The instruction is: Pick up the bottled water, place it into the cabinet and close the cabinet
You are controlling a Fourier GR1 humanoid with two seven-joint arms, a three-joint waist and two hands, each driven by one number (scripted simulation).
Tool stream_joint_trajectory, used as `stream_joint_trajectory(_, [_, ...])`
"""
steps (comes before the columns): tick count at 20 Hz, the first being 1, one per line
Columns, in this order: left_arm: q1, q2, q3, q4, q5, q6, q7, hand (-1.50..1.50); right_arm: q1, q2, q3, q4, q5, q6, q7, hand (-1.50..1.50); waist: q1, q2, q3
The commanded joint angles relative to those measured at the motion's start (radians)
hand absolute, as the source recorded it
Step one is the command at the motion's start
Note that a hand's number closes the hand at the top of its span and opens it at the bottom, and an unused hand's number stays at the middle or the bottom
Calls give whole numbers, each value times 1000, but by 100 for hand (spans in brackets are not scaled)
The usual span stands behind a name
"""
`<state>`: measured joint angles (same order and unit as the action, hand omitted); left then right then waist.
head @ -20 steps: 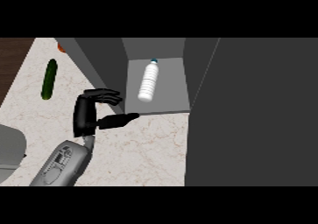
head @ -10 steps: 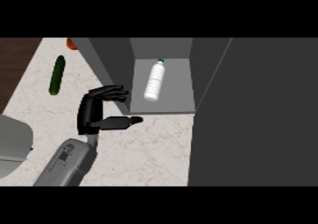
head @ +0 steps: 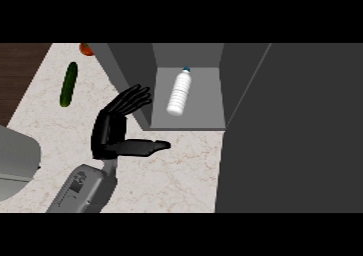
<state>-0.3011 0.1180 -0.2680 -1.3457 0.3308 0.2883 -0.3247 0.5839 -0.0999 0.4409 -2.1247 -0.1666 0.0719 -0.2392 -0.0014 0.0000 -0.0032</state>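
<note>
We see the bottled water (head: pixel 179 93) lying inside the cabinet (head: pixel 243 125), so placing looks done; closing remains. Our left hand (head: pixel 115 128), fingers straight and empty, sits just left of the cabinet.

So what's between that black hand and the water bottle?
In the head view, only open space over the cabinet's grey floor separates the left hand from the bottle inside.
</note>
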Motion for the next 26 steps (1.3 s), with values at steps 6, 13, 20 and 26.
stream_joint_trajectory(6, [182,14,-60,-426,18,-16,109,-150,9,-18,7,-42,-13,-28,31,-150,7,-5,3])
stream_joint_trajectory(13, [373,-12,-243,-650,-55,33,180,-150,22,-75,55,-33,56,0,-7,-150,5,-6,4])
stream_joint_trajectory(20, [559,81,-188,-803,0,-32,111,-150,23,-209,124,-94,125,91,89,150,11,-6,3])
stream_joint_trajectory(26, [711,185,-57,-925,84,-115,59,-150,-27,-232,230,-120,188,132,147,150,21,-6,2])
